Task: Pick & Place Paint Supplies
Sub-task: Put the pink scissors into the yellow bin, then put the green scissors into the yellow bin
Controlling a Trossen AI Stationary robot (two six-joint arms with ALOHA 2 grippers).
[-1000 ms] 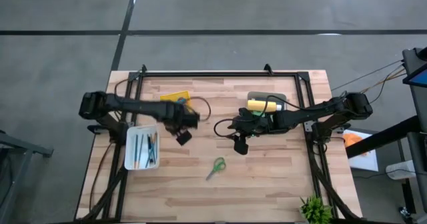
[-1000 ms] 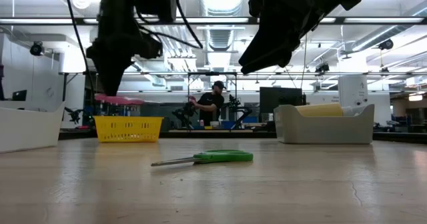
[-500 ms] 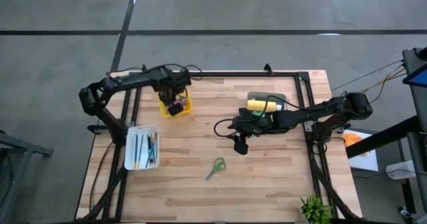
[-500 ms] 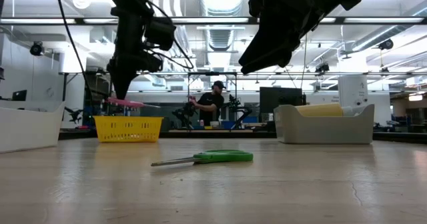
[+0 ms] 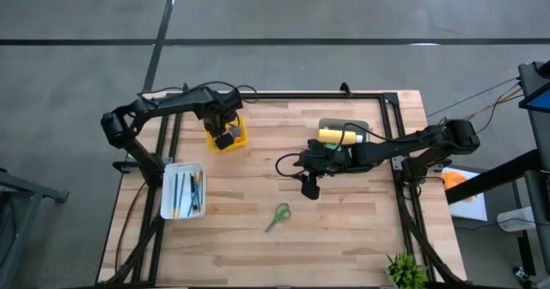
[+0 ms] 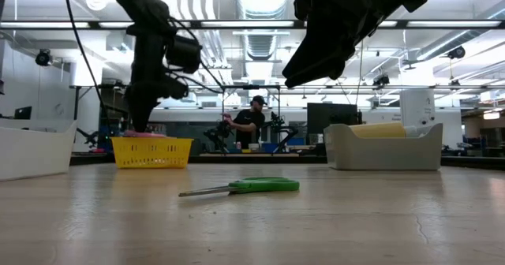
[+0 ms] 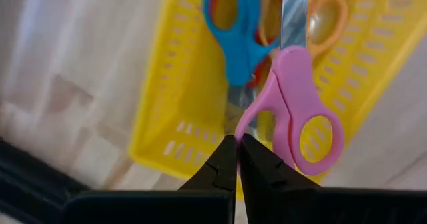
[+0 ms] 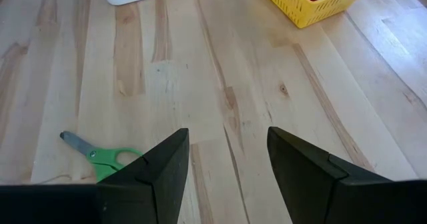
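Note:
My left gripper [image 5: 226, 138] hangs over the yellow basket [image 5: 241, 139] at the far left, shut on pink scissors [image 7: 293, 91]. Blue scissors [image 7: 230, 31] and orange scissors [image 7: 327, 11] lie in the basket. My right gripper [image 5: 308, 186] stands open above the middle of the table, nothing between its fingers [image 8: 167, 164]. A yellow paint bottle [image 5: 333, 136] lies in the grey tray [image 5: 345, 124] at the far right. Thin brushes and pens [image 5: 185, 190] lie in the white tray [image 5: 167, 199] at the left. Green scissors [image 5: 278, 217] lie flat on the wood. My left gripper pinches the rim of one pink handle loop [image 7: 245, 125] between its two fingers, which point down from above. The scissors lie about level, blade [image 7: 293, 11] away from the fingers, over the basket. In the low view the pink scissors [image 6: 150, 134] sit right at the basket's rim [image 6: 151, 141]; whether they touch it I cannot tell.
A small green plant [image 5: 404, 270] stands at the near right corner. Bare wood stretches between the white tray, the green scissors [image 6: 252, 186] and the grey tray [image 6: 383, 151]. A person stands far off in the room behind the table.
My left gripper has swung from the table's middle toward the far edge and a little left, ending above the yellow basket, and has rolled about its own axis. It stays shut on the pink scissors, which travelled with it. Most of the move came early.

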